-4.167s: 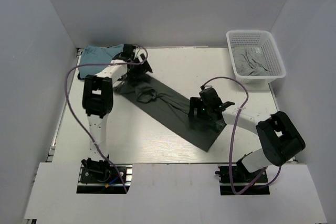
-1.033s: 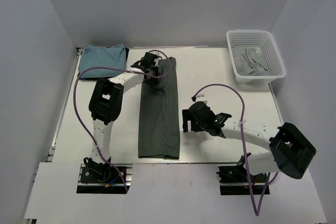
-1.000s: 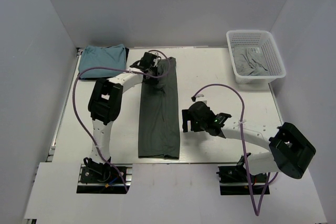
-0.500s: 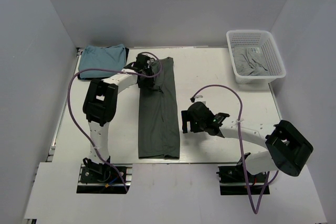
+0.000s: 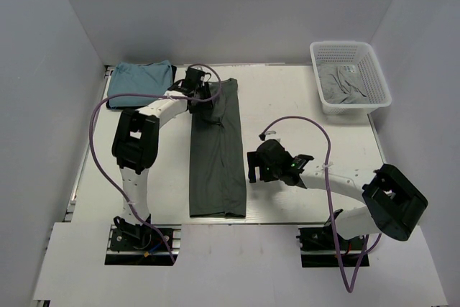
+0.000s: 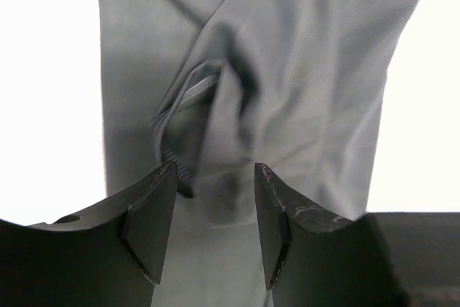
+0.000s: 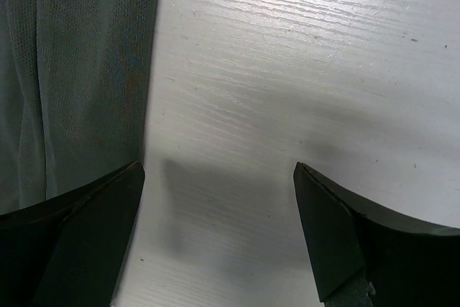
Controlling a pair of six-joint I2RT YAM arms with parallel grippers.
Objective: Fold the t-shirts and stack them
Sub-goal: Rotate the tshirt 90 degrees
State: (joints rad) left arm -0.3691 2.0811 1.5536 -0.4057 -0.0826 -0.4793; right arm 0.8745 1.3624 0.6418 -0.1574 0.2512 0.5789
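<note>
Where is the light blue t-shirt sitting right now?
In the overhead view, the light blue t-shirt lies folded at the far left corner of the table, just left of the long dark t-shirt laid out lengthwise.

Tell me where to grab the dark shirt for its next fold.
Probably its near hem, from above on the near side: the dark shirt lies as a flat strip, far end bunched, so lifting that edge folds it in half.
</note>
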